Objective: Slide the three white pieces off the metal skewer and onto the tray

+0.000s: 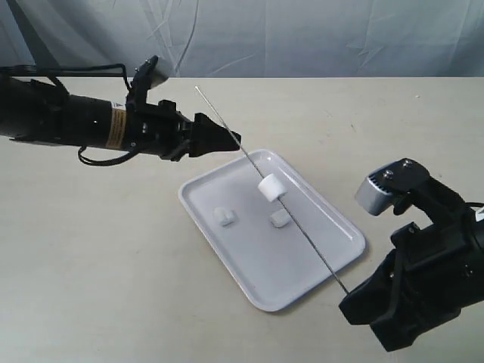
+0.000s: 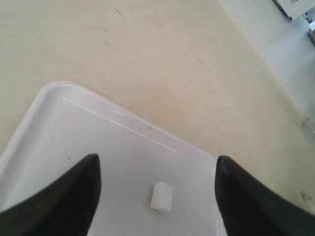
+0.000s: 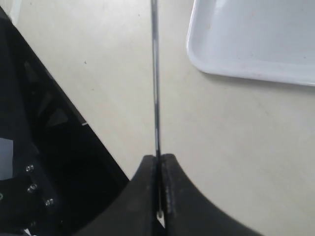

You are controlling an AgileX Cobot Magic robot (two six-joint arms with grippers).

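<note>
The metal skewer (image 1: 302,227) slants over the tray (image 1: 302,261), raised at its far end. One white piece (image 1: 270,187) is threaded on it near the middle. Two more white pieces (image 1: 224,217) (image 1: 279,219) lie loose on the tray. My right gripper (image 1: 348,297) is shut on the skewer's near end; the right wrist view shows the rod (image 3: 155,73) pinched between the closed fingertips (image 3: 158,158). My left gripper (image 1: 227,141) hovers by the skewer's upper part, over the tray's far corner. It is open (image 2: 157,158), with a loose piece (image 2: 161,196) on the tray (image 2: 98,132) below it.
The beige table (image 1: 91,249) surrounds the tray. A pale cloth backdrop (image 1: 302,38) hangs behind the table's far edge. The right arm's black body (image 1: 423,287) fills the lower right corner. A tray corner (image 3: 246,39) shows in the right wrist view.
</note>
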